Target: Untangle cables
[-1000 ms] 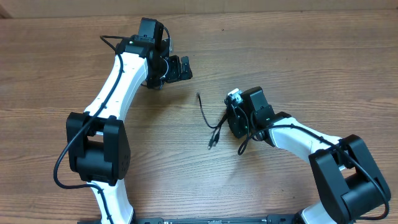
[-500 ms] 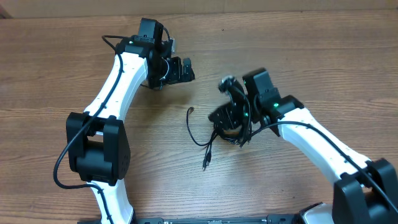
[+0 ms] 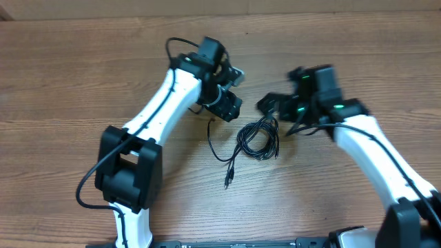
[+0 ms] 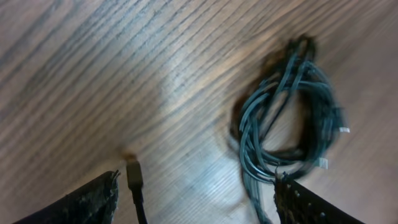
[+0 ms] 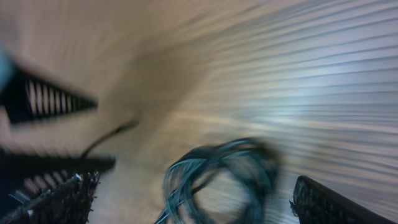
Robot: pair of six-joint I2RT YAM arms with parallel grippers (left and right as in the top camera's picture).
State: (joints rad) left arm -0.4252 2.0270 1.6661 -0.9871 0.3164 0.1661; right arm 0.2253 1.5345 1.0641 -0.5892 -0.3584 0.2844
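Observation:
The cables lie on the wooden table as a coiled bundle (image 3: pixel 258 138) (image 4: pixel 286 118) (image 5: pixel 217 174). One loose strand (image 3: pixel 219 153) runs from the bundle's left side, and its plug end (image 4: pixel 134 174) lies near my left gripper's left finger. My left gripper (image 3: pixel 233 93) (image 4: pixel 199 202) hovers just up and left of the bundle, open, with nothing between its fingers. My right gripper (image 3: pixel 274 105) (image 5: pixel 196 202) is just up and right of the bundle, open and empty. The right wrist view is blurred by motion.
The table (image 3: pixel 83 83) is bare wood apart from the cables and the arms. The two grippers are close together over the middle, with the left arm's white links (image 3: pixel 165 103) reaching in from the lower left and the right arm's (image 3: pixel 372 151) from the lower right.
My right gripper opened, let the coiled bundle drop onto the table and drew back to the upper right. My left arm swung right, up to the bundle.

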